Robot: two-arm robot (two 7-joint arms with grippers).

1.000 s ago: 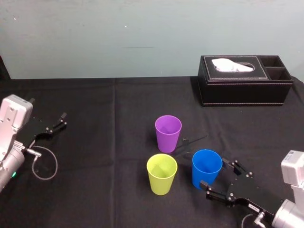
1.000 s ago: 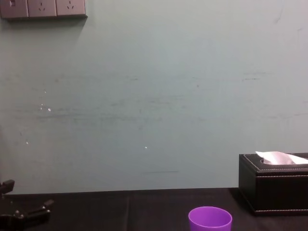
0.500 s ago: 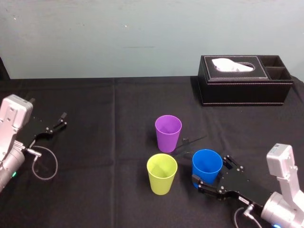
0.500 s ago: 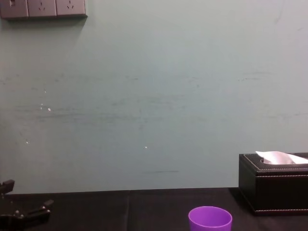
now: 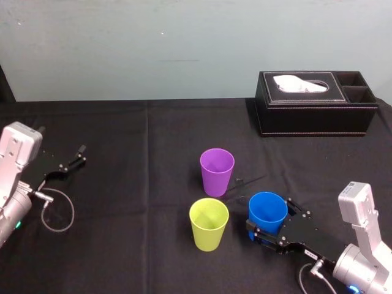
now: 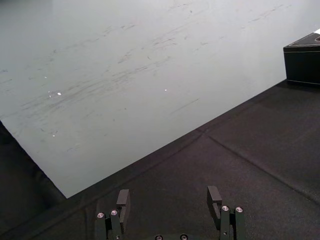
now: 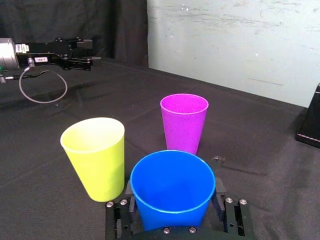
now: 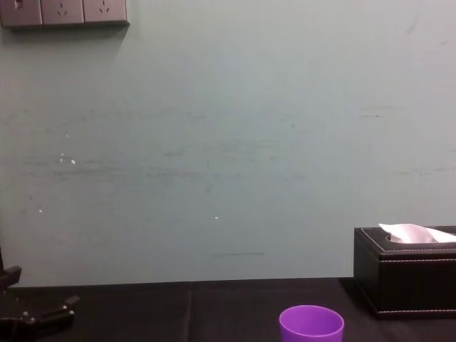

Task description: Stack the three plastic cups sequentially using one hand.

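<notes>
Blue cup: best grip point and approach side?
Grip the blue cup by its side wall, below the rim, coming in level from the robot's near right. It stands upright and widens upward, so it should not slip through jaws. The yellow-green cup and purple cup crowd its left and far sides. The right gripper straddles it there, open; the left gripper sits parked far left.

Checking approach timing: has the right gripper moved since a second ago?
Yes. Head view: the right gripper advanced leftward to the unmoved blue cup; its open jaws now flank it. Left gripper parked far left.
</notes>
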